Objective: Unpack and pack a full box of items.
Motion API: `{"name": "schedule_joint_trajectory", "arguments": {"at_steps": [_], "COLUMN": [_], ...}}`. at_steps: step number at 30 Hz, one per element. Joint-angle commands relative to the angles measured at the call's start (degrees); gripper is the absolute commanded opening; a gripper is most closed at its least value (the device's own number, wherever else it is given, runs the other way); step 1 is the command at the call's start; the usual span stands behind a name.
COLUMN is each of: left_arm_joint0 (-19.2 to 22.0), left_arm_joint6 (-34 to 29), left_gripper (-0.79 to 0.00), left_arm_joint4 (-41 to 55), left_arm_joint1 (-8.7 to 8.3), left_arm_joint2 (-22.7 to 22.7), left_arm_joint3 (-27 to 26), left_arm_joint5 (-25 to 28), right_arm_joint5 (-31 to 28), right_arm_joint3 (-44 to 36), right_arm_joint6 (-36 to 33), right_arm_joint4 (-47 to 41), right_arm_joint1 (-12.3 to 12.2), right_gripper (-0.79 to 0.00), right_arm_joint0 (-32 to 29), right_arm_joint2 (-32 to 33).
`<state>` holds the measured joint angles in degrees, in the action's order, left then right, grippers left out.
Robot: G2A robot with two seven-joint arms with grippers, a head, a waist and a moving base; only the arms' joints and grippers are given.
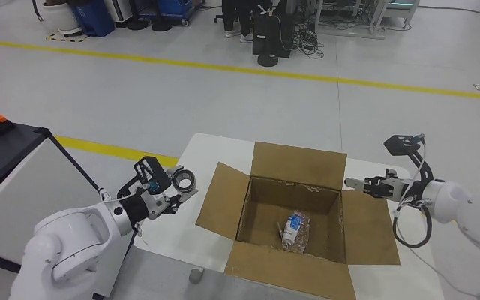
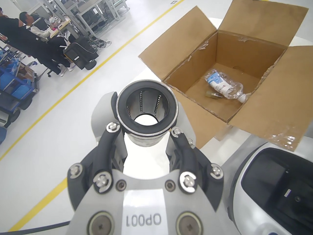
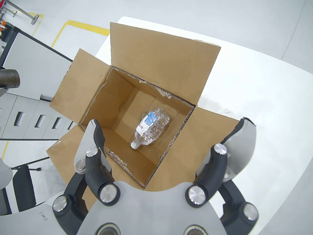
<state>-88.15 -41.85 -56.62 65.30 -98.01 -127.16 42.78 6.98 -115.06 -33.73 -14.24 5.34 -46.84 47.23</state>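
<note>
**Box** (image 1: 300, 166): open cardboard, flaps folded out, standing mid-table (image 1: 204, 150).

**Left claw** (image 2: 145, 128): closed across the outer wall of a metal sleeve (image 2: 143, 137) and holding it over the table's left edge, clear of the box.
- The sleeve is a short hollow cylinder with a dark rim. Its bore runs near upright and slightly tilted, open end up.
- Judged rigid, heavy for its size and smooth-walled.
- The hold across the wall just below the rim looks sound.
- It should be set down gently, not dropped.

**Right claw** (image 3: 169, 124): spread wide and empty, hanging above the side of the box that faces the table's right edge.

**Bottle** (image 3: 152, 127): clear plastic, lying on its side on the box floor, roughly central.
- Its long axis runs from the table's far edge toward the near edge, with the white cap at the near end.
- The walls look crinkled. Whether it holds liquid cannot be told.
- Judged light, thin-walled, likely to dent under a squeeze, and slick.
- Best hold is across the labelled band of the body, with the claw at right angles to the long axis and a moderate closure. The neck is narrow and lies low against the floor, so it is a poor choice.

**Small brownish item** (image 2: 212, 94): touches the bottle and is mostly hidden beneath it, so its kind cannot be made out. It may shift when the bottle is lifted.
</note>
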Motion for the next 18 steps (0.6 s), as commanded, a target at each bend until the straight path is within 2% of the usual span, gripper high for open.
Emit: {"name": "schedule_joint_trajectory", "arguments": {"at_steps": [1, 11, 15, 18], "left_arm_joint0": [0.0, 0.0, 2.7, 5.6], "left_arm_joint6": [0.0, 1.0, -2.3, -7.5], "left_gripper": [-0.785, -0.785, -0.785, -0.785], "left_arm_joint4": [0.1, 1.3, 0.5, 6.0], "left_arm_joint1": [0.00, -0.05, -0.59, -1.06], "left_arm_joint2": [0.0, 0.5, 1.8, 4.0], "left_arm_joint3": [0.0, 0.1, -1.1, -0.9], "left_arm_joint5": [0.0, -0.6, 0.4, 0.6], "right_arm_joint5": [0.0, 0.0, 0.0, 0.0], "right_arm_joint3": [0.0, 0.0, 0.0, 0.0], "right_arm_joint6": [0.0, 0.0, 0.0, 0.0], "right_arm_joint4": [0.0, 0.0, 0.0, 0.0], "right_arm_joint1": [0.0, 0.0, 0.0, 0.0], "right_gripper": [0.000, 0.000, 0.000, 0.000], "right_arm_joint0": [0.0, 0.0, 0.0, 0.0], "right_arm_joint2": [0.0, 0.0, 0.0, 0.0]}}
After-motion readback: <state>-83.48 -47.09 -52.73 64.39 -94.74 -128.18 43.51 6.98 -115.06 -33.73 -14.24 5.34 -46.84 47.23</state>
